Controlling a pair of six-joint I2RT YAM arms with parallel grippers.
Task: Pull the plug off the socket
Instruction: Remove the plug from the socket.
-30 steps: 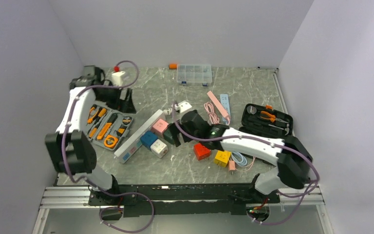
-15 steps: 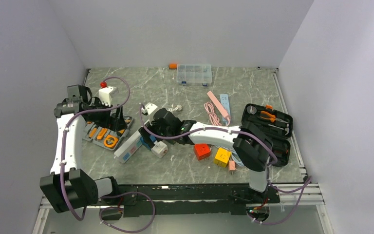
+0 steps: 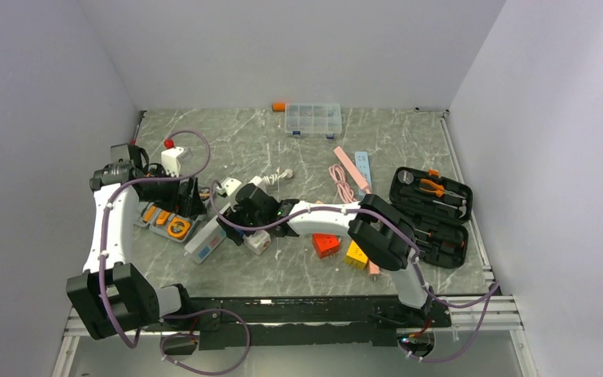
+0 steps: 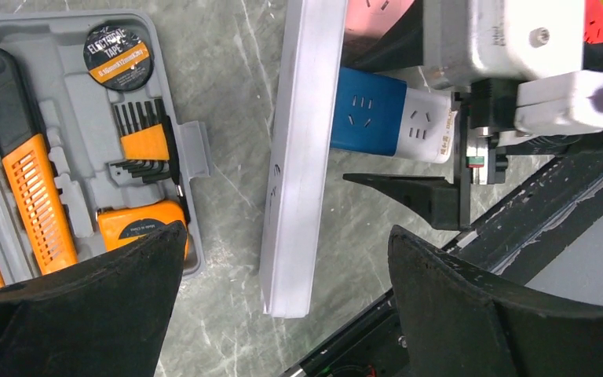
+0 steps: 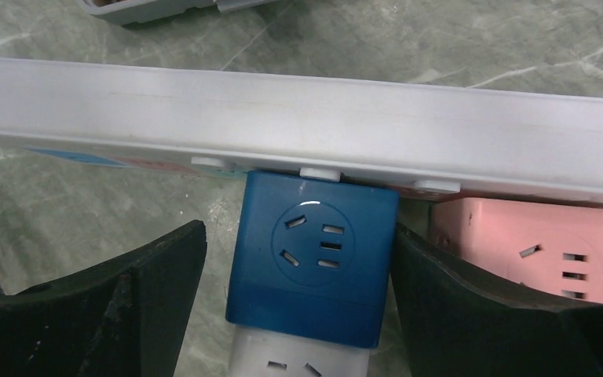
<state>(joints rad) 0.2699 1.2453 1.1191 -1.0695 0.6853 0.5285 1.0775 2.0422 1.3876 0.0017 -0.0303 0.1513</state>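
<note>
The socket, a long white power strip (image 4: 302, 157), lies on its side beside the grey tool case; it also shows in the top view (image 3: 206, 242) and the right wrist view (image 5: 298, 133). A blue cube plug (image 5: 314, 259) is plugged into it, with a white cube (image 4: 428, 135) stacked on its outer end. My right gripper (image 5: 298, 236) is open and straddles the blue cube (image 4: 367, 122). Its right finger (image 5: 479, 306) touches the cube's side, and its left finger stands off by a small gap. My left gripper (image 4: 286, 236) is open and hovers over the strip's near end.
An open grey tool case (image 4: 71, 141) with orange tools lies just left of the strip. A pink cube (image 5: 534, 251) sits in the strip beside the blue one. Red (image 3: 326, 245) and yellow (image 3: 356, 254) cubes, a black tool case (image 3: 432, 212) and the black front rail (image 4: 479, 259) are near.
My right gripper has moved left from mid-table to the blue cube and now straddles it. My left gripper has come forward from the back left to the strip.
</note>
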